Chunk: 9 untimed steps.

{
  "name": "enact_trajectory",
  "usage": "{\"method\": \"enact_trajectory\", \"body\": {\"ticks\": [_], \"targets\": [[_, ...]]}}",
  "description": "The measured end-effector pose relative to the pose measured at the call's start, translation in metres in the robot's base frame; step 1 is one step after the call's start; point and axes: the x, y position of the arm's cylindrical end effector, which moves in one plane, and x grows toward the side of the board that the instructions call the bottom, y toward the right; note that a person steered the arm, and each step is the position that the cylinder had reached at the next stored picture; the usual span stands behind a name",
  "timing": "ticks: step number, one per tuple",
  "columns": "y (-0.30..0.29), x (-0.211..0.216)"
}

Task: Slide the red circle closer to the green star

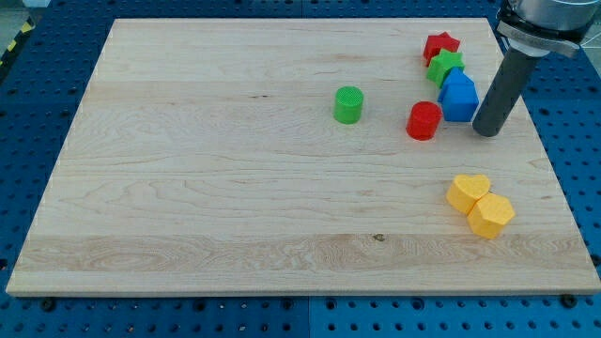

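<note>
The red circle [424,120] lies on the wooden board at the view's upper right. The green star [446,67] lies above and slightly right of it, between a red star [440,46] above and a blue block [458,96] below. The blue block sits just right of the red circle and touches the green star. My tip [486,131] rests on the board right of the blue block, about a block's width right of the red circle and not touching it.
A green circle [348,103] lies left of the red circle. A yellow heart [468,191] and a yellow hexagon [491,216] touch each other at the lower right. The board's right edge [549,160] is near my tip.
</note>
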Motion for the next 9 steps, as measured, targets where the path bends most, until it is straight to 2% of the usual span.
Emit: {"method": "enact_trajectory", "body": {"ticks": [3,5,9], "targets": [[-0.035,0.037],[-0.076,0.033],[-0.090,-0.070]]}}
